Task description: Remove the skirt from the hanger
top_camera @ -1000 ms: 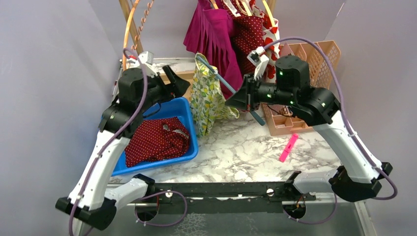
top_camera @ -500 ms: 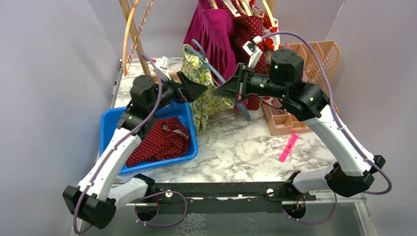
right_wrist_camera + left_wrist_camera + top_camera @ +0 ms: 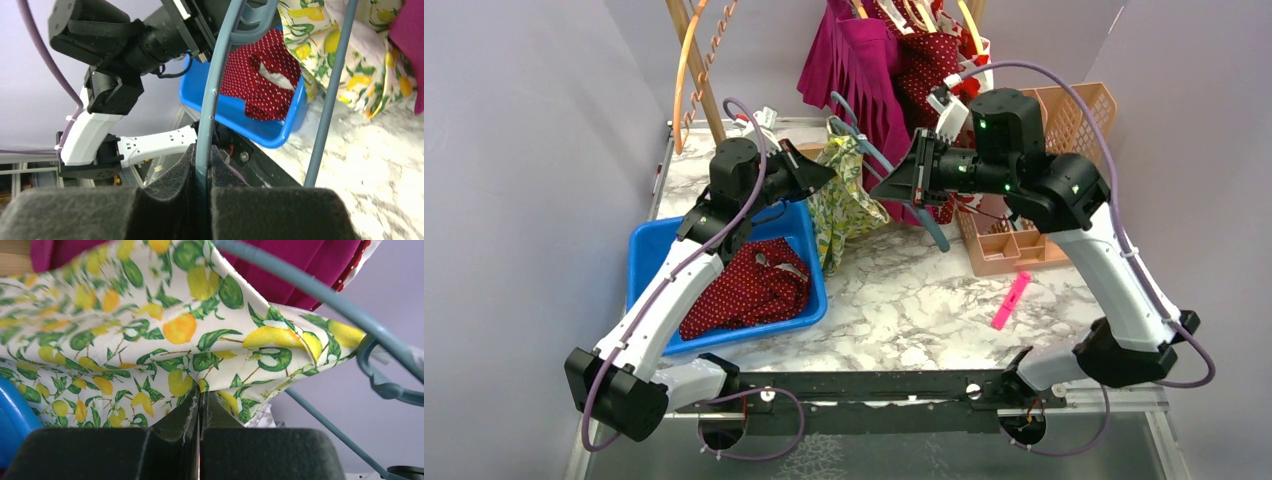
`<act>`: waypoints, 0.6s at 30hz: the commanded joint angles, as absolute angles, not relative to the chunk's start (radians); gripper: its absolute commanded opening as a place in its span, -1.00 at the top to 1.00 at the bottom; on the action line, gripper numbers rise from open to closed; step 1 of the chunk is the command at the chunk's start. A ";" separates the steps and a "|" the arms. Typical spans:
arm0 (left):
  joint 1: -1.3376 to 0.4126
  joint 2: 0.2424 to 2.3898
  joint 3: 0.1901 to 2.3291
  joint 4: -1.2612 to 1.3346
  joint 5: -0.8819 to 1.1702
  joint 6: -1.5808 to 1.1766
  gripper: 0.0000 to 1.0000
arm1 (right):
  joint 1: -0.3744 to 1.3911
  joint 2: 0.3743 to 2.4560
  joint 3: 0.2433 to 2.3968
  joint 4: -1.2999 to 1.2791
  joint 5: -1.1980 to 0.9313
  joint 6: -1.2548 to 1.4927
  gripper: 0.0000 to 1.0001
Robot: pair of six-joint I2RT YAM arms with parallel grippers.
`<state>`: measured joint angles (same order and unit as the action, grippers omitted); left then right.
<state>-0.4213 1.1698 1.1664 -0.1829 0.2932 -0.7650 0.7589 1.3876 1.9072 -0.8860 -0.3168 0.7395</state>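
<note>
The skirt [image 3: 849, 195] is white with a lemon print and hangs from a grey-blue hanger [image 3: 871, 152] above the back of the table. My left gripper [image 3: 824, 172] has come in from the left and is shut on a fold of the skirt [image 3: 150, 330]; the cloth is pinched at the fingertips [image 3: 200, 397]. The hanger's bar [image 3: 320, 295] and one clip [image 3: 385, 385] show to the right of the cloth. My right gripper [image 3: 906, 185] is shut on the hanger's bar [image 3: 215, 90], which runs straight up from between its fingers [image 3: 202, 150]. The skirt [image 3: 350, 50] drapes to the upper right there.
A blue bin [image 3: 649, 245] at the left holds a red dotted garment [image 3: 744, 285]. Magenta and red garments [image 3: 864, 60] hang on the rack at the back, beside wooden legs [image 3: 699, 75]. A peach basket [image 3: 1054, 125] stands at the right, a pink marker [image 3: 1011, 300] in front of it.
My left gripper, open half a second ago, has shut on the skirt's cloth. The right arm has shifted the hanger slightly, and the skirt now bunches between the two grippers.
</note>
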 commanded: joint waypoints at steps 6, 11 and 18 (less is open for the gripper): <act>-0.421 1.172 1.247 -0.252 0.176 -0.712 1.00 | 0.761 1.514 2.118 -1.408 -0.615 0.684 0.98; -0.420 1.182 1.244 -0.302 0.134 -0.676 1.00 | 0.761 1.427 2.103 -1.390 -0.514 0.673 0.98; -0.420 1.154 1.244 -0.332 0.092 -0.610 1.00 | 0.761 1.368 2.051 -1.409 -0.474 0.686 0.98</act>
<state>-0.4366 1.1774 1.2205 -0.3134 0.1959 -0.6872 0.7544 1.4391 2.0823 -1.3376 -0.4725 0.6685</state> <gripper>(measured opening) 0.009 0.090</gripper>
